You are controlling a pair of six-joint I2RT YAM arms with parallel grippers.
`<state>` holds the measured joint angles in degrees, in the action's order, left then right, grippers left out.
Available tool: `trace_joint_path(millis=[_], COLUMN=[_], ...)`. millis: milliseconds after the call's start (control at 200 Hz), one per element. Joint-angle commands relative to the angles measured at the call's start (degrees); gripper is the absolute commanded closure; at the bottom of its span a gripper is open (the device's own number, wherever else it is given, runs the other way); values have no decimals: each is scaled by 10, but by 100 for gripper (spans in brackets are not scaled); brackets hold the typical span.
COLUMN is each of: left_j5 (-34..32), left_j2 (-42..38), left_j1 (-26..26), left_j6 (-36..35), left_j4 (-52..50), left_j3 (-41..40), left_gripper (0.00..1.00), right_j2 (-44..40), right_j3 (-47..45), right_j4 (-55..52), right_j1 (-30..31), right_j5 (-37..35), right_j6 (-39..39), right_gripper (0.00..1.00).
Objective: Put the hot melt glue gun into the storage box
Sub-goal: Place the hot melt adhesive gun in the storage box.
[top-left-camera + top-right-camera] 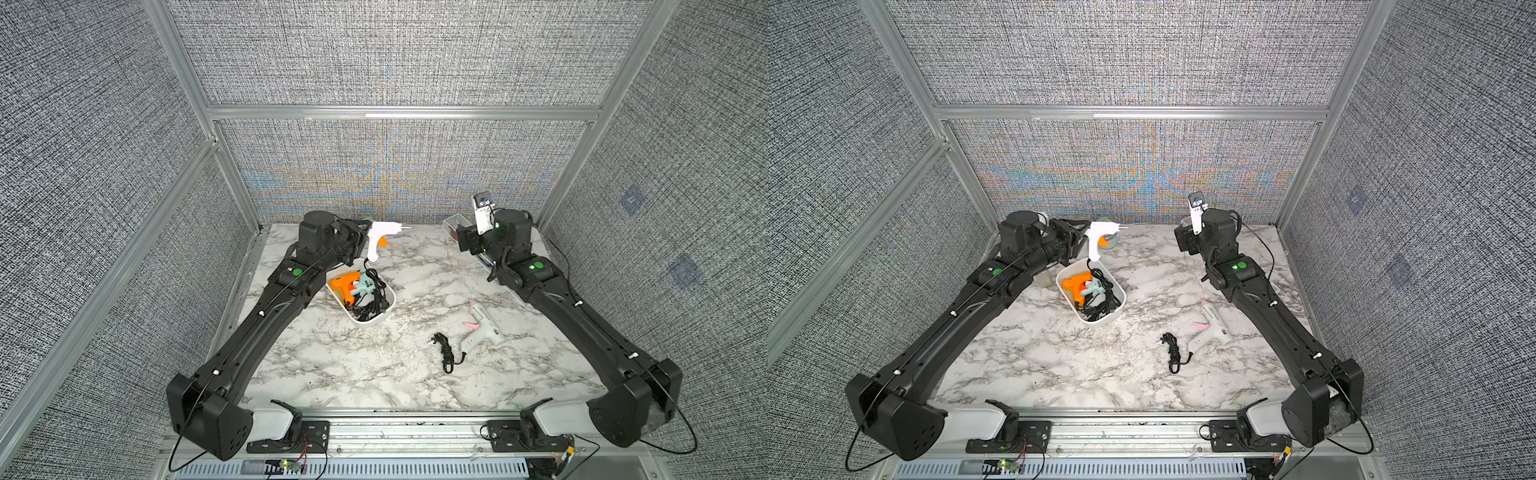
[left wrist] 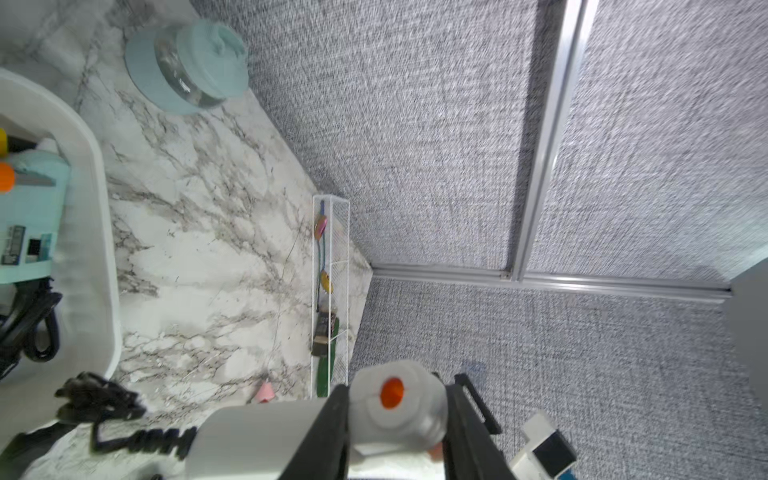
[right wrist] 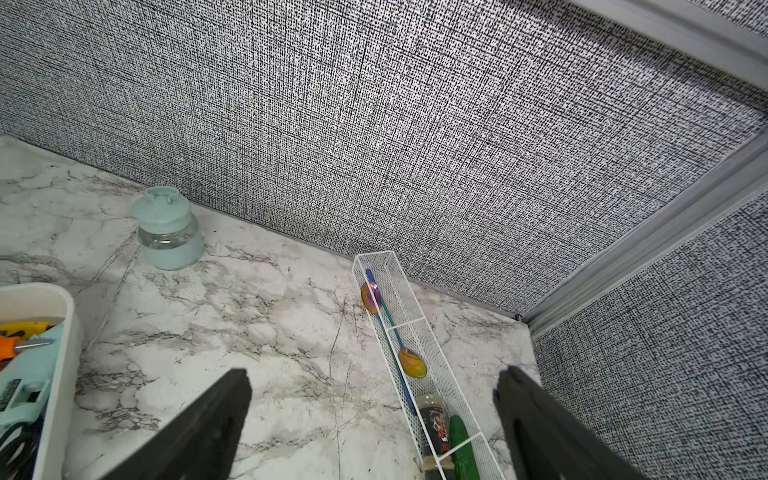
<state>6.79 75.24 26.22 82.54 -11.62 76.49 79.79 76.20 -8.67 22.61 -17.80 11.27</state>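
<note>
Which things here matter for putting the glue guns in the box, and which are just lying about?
For the job: white glue gun with orange trigger, in the left gripper; shallow white plastic storage box; pale glue gun with pink trigger.
Lying about: mint-lidded glass jar; long narrow divided tray.

Black arms [image 1: 266, 307]; green dots [image 1: 296, 272]; thin black cables [image 1: 238, 342].

Left wrist view is blurred throughout. There the white glue gun [image 2: 415, 419] is cut off by the picture's edge, its nozzle hidden behind its own body. The storage box [image 2: 95, 208] is cropped in both wrist views; contents only partly seen. In a top view the long divided tray [image 1: 455, 222] is largely covered by the right arm. The teal jar [image 1: 1111, 242] is mostly masked by the gun. Label print in the tray is too small to be read.
</note>
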Motion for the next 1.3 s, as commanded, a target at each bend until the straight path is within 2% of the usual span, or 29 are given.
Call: trace_joint_path(millis=[0,85,295,656,966,1081,1186,1291], left_j5=[-59,-62,-39,-20,-49,-67,-109,-134], left_j2=[-20,-22,-7,11,18,15,-5,-34], left_j1=[-1,-4,-11,-12,6,8,1,-24], left_j6=[-9,-3,66,173,279,287,298,259], left_j4=[28,15,76,149,209,195,158,78], left_j3=[0,-10,-104,-164,-242,-255,-282,-284], left_gripper=[100,100,100,100,100,100,100,100], right_j2=[4,7,9,6,15,18,20,19], right_j3=[3,3,0,-11,-7,-2,-1,-4], right_j4=[9,13,12,13,10,7,5,3], right_j1=[3,5,9,9,9,9,9,9], right_j5=[9,12,12,12,19,20,22,20], right_j6=[-14,-17,-17,-7,-9,-8,-7,-5], right_gripper=[3,3,3,3,3,3,3,3])
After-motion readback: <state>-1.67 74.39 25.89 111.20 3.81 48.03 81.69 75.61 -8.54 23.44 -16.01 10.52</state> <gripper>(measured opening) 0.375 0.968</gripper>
